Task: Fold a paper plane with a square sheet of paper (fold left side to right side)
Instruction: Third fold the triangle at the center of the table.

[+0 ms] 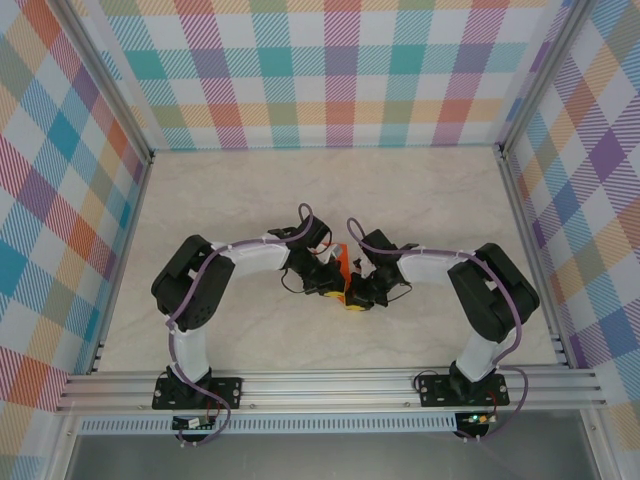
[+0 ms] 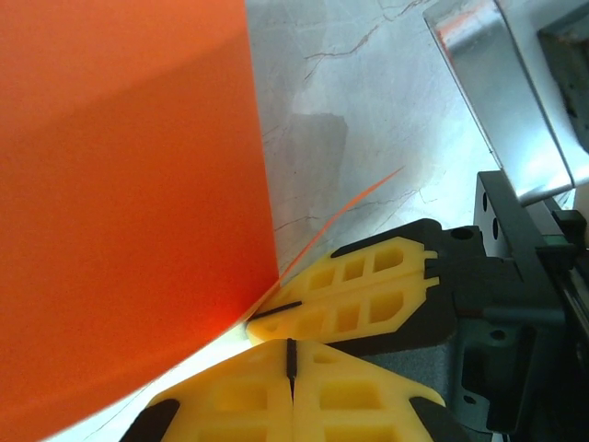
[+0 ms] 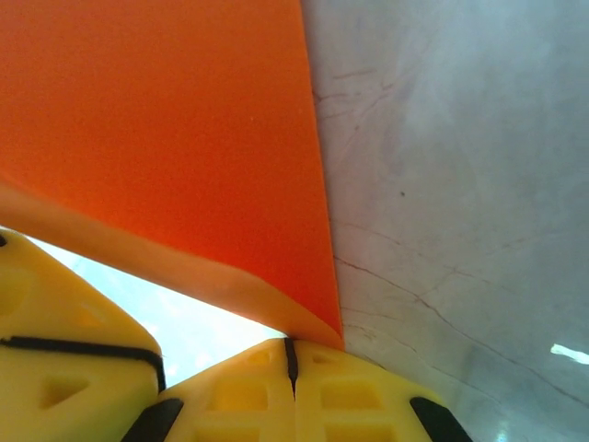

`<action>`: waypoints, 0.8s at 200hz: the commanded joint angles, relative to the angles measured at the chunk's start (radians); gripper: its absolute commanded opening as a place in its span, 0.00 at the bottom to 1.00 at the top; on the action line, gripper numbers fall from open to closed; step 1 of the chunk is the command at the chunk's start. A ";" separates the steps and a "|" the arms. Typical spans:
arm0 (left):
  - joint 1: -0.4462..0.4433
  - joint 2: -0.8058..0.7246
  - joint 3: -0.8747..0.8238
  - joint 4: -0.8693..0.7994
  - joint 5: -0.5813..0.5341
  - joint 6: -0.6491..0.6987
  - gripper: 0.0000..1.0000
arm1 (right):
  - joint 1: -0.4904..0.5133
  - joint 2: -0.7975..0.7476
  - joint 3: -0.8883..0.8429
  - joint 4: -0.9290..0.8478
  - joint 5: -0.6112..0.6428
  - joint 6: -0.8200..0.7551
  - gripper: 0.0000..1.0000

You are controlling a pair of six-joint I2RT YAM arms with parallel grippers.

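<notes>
Paper [image 3: 166, 120] seeming thin and floppy, we are pinching its corner in the right hand [image 3: 291, 350], left hand [image 2: 291, 352] sitting closed alongside.

No legible text, label, brand, number or sign in any view.

Pale marble-look table [image 1: 420, 200]; aluminium rail [image 1: 330, 385] along near edge, arm bases [image 1: 197, 388] bolted there.
</notes>
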 commanded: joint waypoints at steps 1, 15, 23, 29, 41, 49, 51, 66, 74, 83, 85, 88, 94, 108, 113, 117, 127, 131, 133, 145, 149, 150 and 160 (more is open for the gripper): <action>-0.012 0.063 -0.010 0.016 -0.065 0.007 0.04 | 0.004 0.046 -0.035 -0.108 0.116 0.002 0.00; -0.005 0.044 -0.029 0.032 -0.065 0.005 0.04 | 0.004 0.046 -0.042 -0.093 0.105 0.007 0.00; 0.002 0.030 -0.037 0.033 -0.063 0.006 0.04 | 0.004 0.048 -0.045 -0.088 0.101 0.010 0.00; 0.007 0.018 -0.042 0.034 -0.064 0.007 0.04 | 0.004 0.051 -0.044 -0.086 0.100 0.011 0.00; 0.020 -0.005 -0.055 0.041 -0.059 0.005 0.04 | 0.004 0.054 -0.045 -0.078 0.095 0.013 0.00; 0.027 -0.019 -0.062 0.048 -0.055 0.003 0.04 | 0.004 0.056 -0.046 -0.077 0.093 0.014 0.00; 0.028 -0.023 -0.062 0.049 -0.053 0.003 0.04 | 0.004 0.057 -0.045 -0.076 0.093 0.014 0.00; 0.031 -0.039 -0.067 0.056 -0.046 0.002 0.04 | 0.005 0.061 -0.041 -0.075 0.093 0.014 0.00; 0.031 -0.044 -0.066 0.059 -0.041 0.001 0.04 | 0.004 0.061 -0.039 -0.075 0.092 0.014 0.00; 0.032 -0.048 -0.069 0.070 -0.035 -0.003 0.05 | 0.004 0.061 -0.036 -0.076 0.092 0.014 0.00; 0.032 -0.047 -0.069 0.072 -0.034 -0.004 0.05 | 0.004 0.061 -0.036 -0.076 0.092 0.014 0.00; 0.032 -0.046 -0.069 0.075 -0.034 -0.006 0.05 | 0.004 0.062 -0.035 -0.076 0.092 0.013 0.00; 0.031 -0.045 -0.068 0.076 -0.034 -0.006 0.05 | 0.004 0.062 -0.033 -0.078 0.092 0.013 0.00; 0.031 -0.033 -0.068 0.079 -0.035 -0.004 0.05 | 0.004 0.062 -0.031 -0.081 0.093 0.011 0.00; 0.031 -0.027 -0.066 0.080 -0.033 -0.005 0.05 | 0.004 0.063 -0.029 -0.083 0.093 0.010 0.00; 0.031 -0.023 -0.065 0.079 -0.031 -0.005 0.05 | 0.004 0.063 -0.029 -0.084 0.093 0.008 0.00; 0.032 -0.016 -0.063 0.079 -0.027 -0.009 0.05 | 0.004 0.064 -0.027 -0.089 0.096 0.006 0.00; 0.031 -0.014 -0.062 0.115 -0.022 -0.011 0.05 | 0.005 0.065 -0.029 -0.092 0.098 0.005 0.00; 0.031 -0.013 -0.062 0.120 -0.021 -0.014 0.05 | 0.004 0.066 -0.027 -0.092 0.098 0.004 0.00; 0.031 -0.013 -0.060 0.137 -0.011 -0.023 0.05 | 0.004 0.066 -0.028 -0.093 0.099 0.005 0.00; 0.031 -0.013 -0.058 0.138 -0.011 -0.022 0.05 | 0.004 0.068 -0.028 -0.092 0.099 0.005 0.00; 0.031 -0.014 -0.057 0.139 -0.011 -0.022 0.05 | 0.004 0.068 -0.029 -0.093 0.098 0.004 0.00; 0.031 -0.013 -0.052 0.136 -0.011 -0.023 0.05 | 0.005 0.070 -0.027 -0.090 0.097 0.006 0.00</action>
